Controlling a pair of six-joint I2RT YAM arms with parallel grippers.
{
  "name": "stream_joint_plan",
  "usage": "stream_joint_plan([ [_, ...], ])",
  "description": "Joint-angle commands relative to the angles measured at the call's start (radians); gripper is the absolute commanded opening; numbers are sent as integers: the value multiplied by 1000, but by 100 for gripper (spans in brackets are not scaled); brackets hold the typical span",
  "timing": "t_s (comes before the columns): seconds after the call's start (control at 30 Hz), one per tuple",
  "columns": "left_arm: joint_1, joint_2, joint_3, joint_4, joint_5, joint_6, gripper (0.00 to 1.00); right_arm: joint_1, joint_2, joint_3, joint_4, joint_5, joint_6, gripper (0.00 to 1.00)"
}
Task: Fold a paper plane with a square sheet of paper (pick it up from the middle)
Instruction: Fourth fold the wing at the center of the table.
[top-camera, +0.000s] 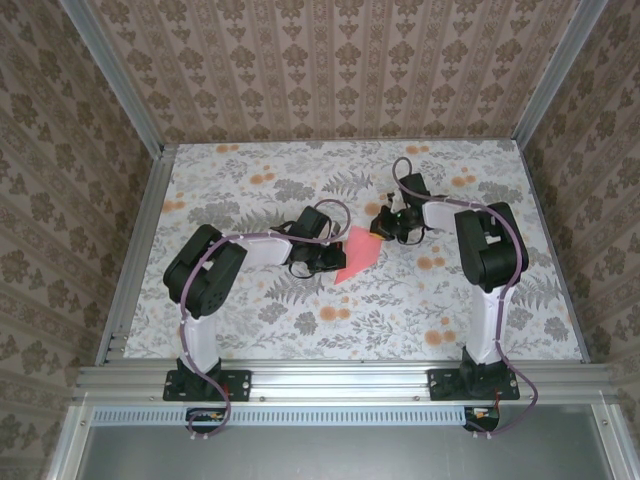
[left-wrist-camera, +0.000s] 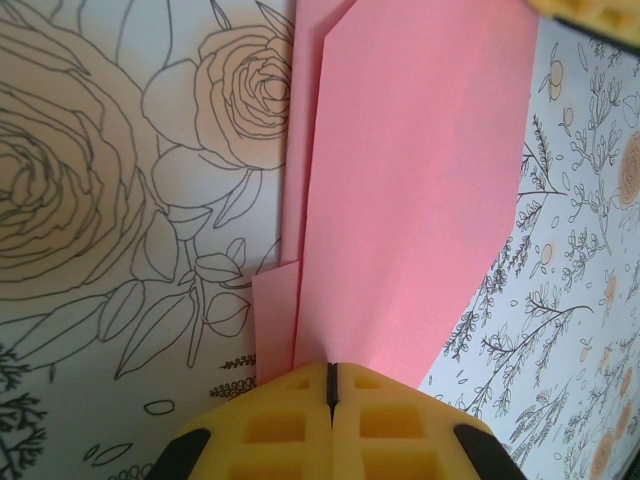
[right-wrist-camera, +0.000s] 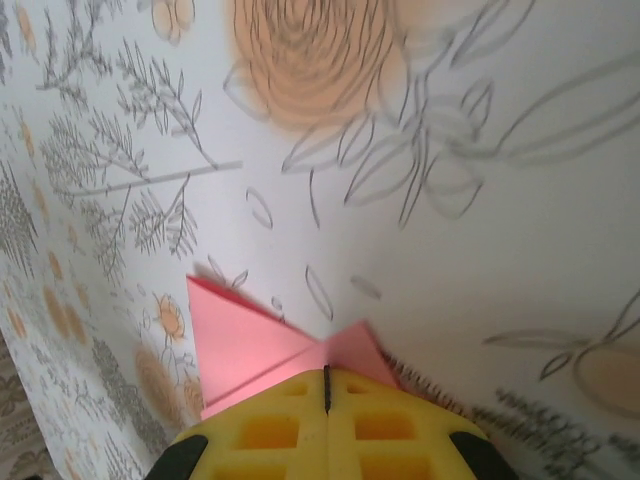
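Observation:
The pink sheet of paper (top-camera: 357, 252) is folded into a long creased shape with angled flaps and stretches between my two grippers over the middle of the flowered table. My left gripper (top-camera: 334, 256) is shut on its near-left end. In the left wrist view the yellow fingertips (left-wrist-camera: 300, 420) meet on the paper (left-wrist-camera: 420, 180), which runs away from my left gripper (left-wrist-camera: 331, 385). My right gripper (top-camera: 384, 228) is shut on the far-right end. In the right wrist view two pink flaps (right-wrist-camera: 250, 340) fan out from my right gripper (right-wrist-camera: 327, 385).
The floral tablecloth (top-camera: 400, 310) covers the whole table. Aluminium rails (top-camera: 140, 240) and patterned walls close in the left, right and far sides. The right gripper's yellow finger (left-wrist-camera: 590, 15) shows at the top right corner of the left wrist view.

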Motion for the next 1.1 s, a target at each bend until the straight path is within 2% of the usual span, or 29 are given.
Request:
stream_joint_plan([
  [0.0, 0, 60, -36, -196, -17, 30, 0, -23, 43, 43, -14, 74, -44, 3],
  [0.2, 0, 58, -28, -199, -17, 34, 0, -37, -54, 53, -13, 69, -68, 5],
  [0.37, 1, 50, -19, -190, -17, 32, 0, -26, -183, -30, 8, 65, -59, 7],
  [0.5, 2, 38, -6, -184, -12, 29, 0, 22, -226, -111, 18, 57, -28, 7],
  [0.8, 5, 15, 27, -180, -3, 21, 0, 147, -201, -220, 85, -57, 39, 7],
  [1.07, 8, -1, 19, -160, 11, 8, 0, 179, -133, -201, 79, -48, 58, 6],
])
